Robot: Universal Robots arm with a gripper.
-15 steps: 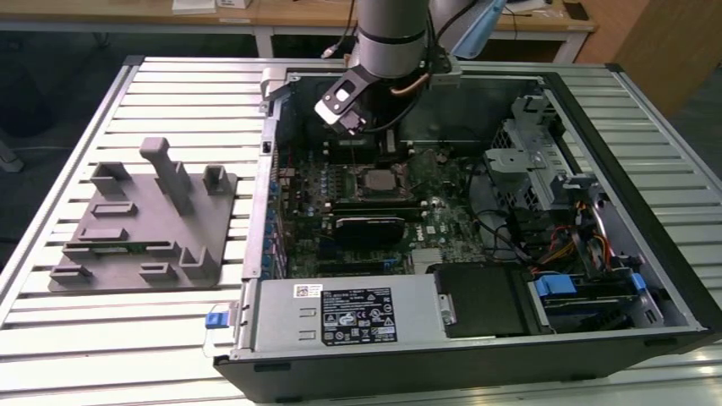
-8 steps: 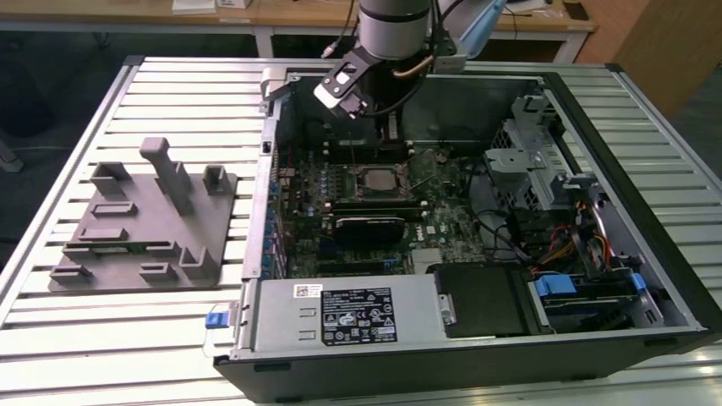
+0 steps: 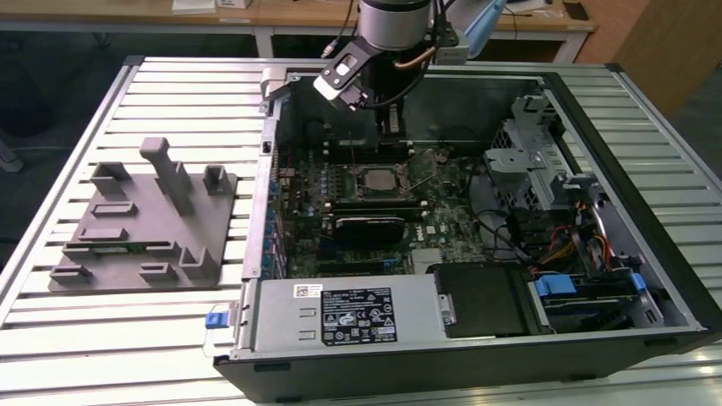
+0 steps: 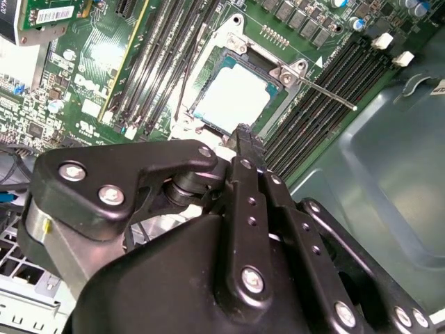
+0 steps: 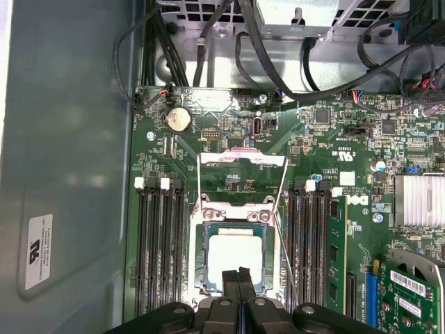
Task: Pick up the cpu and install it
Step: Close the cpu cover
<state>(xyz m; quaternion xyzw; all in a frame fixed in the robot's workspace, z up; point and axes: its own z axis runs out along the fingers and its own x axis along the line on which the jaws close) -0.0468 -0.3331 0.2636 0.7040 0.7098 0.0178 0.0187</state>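
Observation:
The cpu lies flat in the motherboard socket, its silver top plate showing in both wrist views and in the exterior view. The socket's metal load plate is flipped open beyond it, and the thin retention lever sticks out to the side. My gripper hangs just above the cpu's near edge with its two black fingers pressed together and nothing between them. In the exterior view the gripper reaches down into the open computer case, over the far side of the socket.
Memory slots flank the socket on both sides. An expansion card and a heatsink sit near it. Cables run along the board's edge. A grey fixture tray lies on the slatted table at the exterior view's left.

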